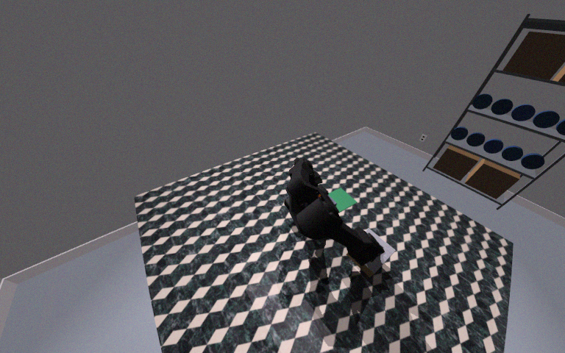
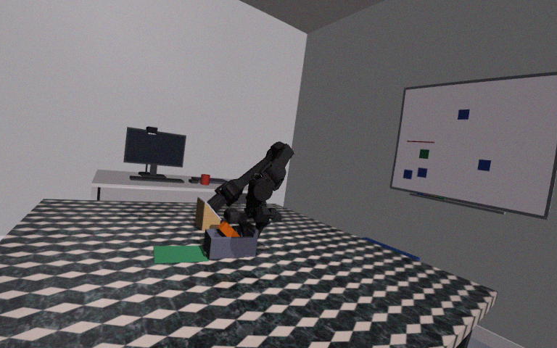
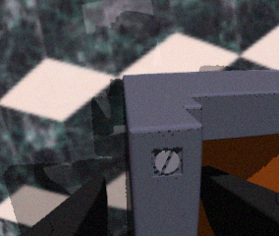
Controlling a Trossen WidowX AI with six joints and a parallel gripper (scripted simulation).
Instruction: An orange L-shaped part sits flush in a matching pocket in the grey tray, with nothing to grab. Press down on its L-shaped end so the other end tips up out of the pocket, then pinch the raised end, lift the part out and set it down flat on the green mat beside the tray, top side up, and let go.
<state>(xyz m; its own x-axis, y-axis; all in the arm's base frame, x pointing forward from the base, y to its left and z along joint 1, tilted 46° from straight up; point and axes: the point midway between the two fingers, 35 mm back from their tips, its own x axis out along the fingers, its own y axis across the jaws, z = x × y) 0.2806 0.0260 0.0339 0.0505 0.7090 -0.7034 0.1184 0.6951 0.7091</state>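
Observation:
The grey tray (image 2: pixel 230 249) (image 3: pixel 162 216) stands on the checkered table, right of the green mat (image 2: pixel 178 254) (image 1: pixel 342 198). The orange L-shaped part (image 2: pixel 228 228) (image 3: pixel 245 157) is tilted in its pocket, with one end raised above the tray's rim on the mat side. My gripper (image 2: pixel 244 230) (image 3: pixel 154 177) is down at the tray's far end, fingers partly apart. In the wrist view one finger hangs outside the tray's wall and the other rests over the orange part. Nothing is pinched between them. In the top view the arm (image 1: pixel 316 209) hides the tray.
A wooden wedge (image 2: pixel 206 214) stands on the table just behind the tray, at the arm's base. A desk with a monitor (image 2: pixel 154 148) and a red cup (image 2: pixel 204 179) is beyond the table. A whiteboard (image 2: pixel 480 142) and a shelf (image 1: pixel 521 113) are on the walls.

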